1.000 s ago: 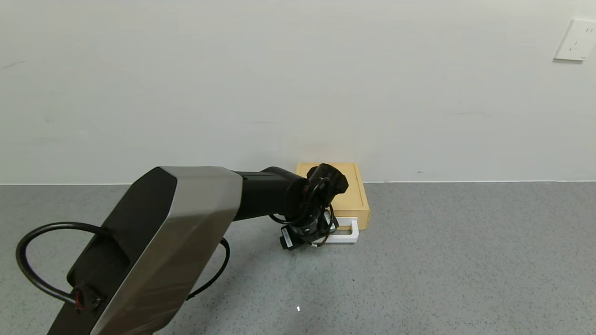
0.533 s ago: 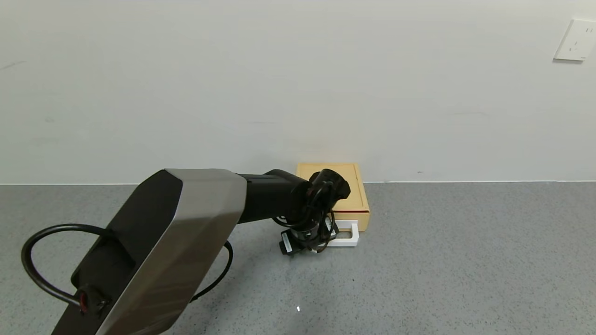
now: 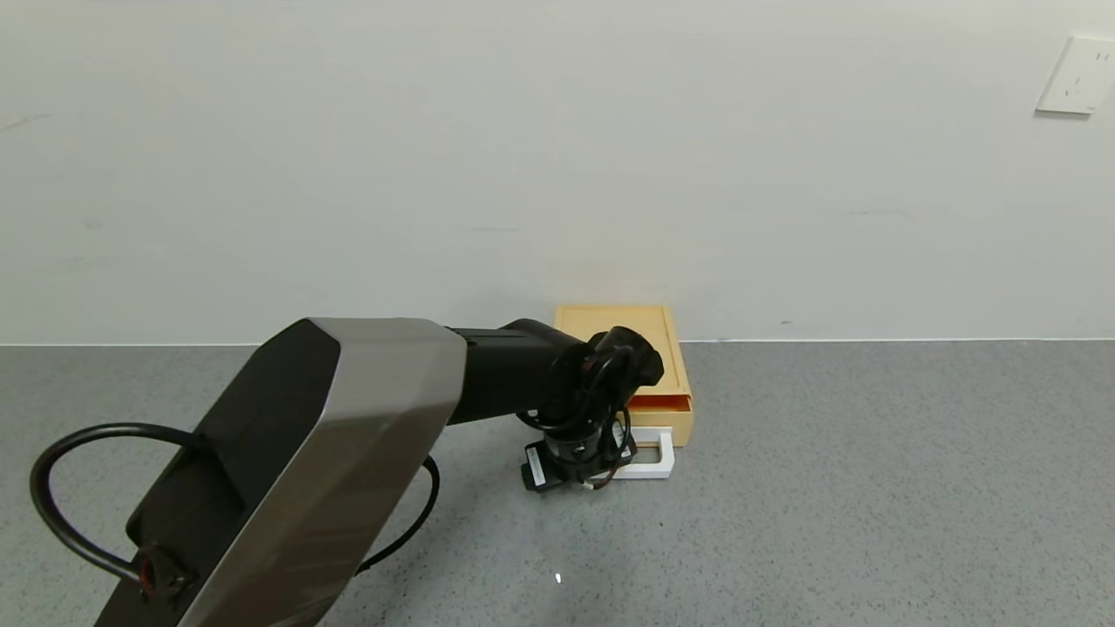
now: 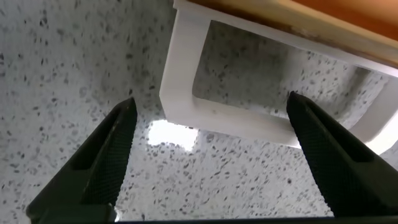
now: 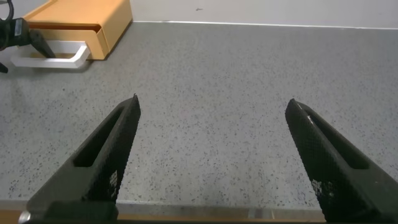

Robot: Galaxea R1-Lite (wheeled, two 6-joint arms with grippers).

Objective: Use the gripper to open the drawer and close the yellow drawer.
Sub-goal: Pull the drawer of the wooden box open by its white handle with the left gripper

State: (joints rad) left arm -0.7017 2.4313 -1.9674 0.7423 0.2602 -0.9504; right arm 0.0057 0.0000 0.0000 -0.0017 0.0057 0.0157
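The left tool (image 3: 601,466) hangs over the white loop handle (image 3: 653,455) of the yellow drawer (image 3: 662,403), its fingers (image 4: 99,168) spread wide and gripping nothing. The drawer sits slightly pulled out of its case against the wall, on the grey speckled surface (image 3: 827,488). The right tool (image 5: 214,162) hovers well apart, fingers also spread

a bare test room or lab, by the look of it. a grey speckled bench (image 3: 871,488) meets a plain white wall (image 3: 523,157). the wall carries only a white socket plate (image 3: 1078,75).
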